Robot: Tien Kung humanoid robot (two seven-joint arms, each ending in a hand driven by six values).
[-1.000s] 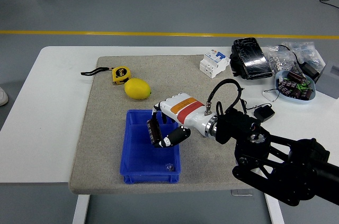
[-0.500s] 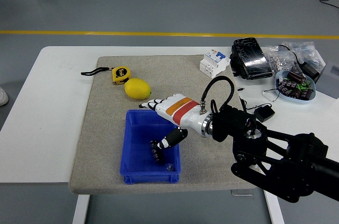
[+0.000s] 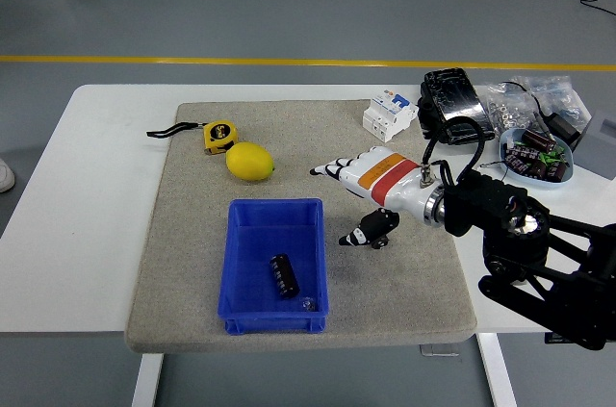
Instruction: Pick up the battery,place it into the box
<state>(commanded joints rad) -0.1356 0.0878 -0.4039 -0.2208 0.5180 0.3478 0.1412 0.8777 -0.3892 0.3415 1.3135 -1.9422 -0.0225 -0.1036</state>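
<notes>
The white tabletop (image 3: 96, 195) is covered across its middle by one grey mat (image 3: 183, 234), and one blue box (image 3: 252, 234) is set on the mat's near part. Since a second ago the right robot hand (image 3: 358, 197) has been drawn back out of the box; it is now held above the mat just right of the box, its fingers (image 3: 332, 169) spread apart and nothing gripped. A second ago the battery was clamped in those fingers over the box; half a second ago it was already released. One black battery (image 3: 282, 275) is now seen lying on the box floor, towards the near right. The placing can therefore be judged done, but another black battery still lies on the mat under the right hand.

The left arm is not seen.

Beyond the box, one lemon (image 3: 250, 161) and one yellow tape measure (image 3: 219, 136) are lying just beside each other. Farther right, one white circuit breaker (image 3: 389, 114) is standing, and one black pouch (image 3: 454, 105) is lying near it. One small bowl (image 3: 562, 178) of dark parts is found at the right edge; their number cannot be counted.
</notes>
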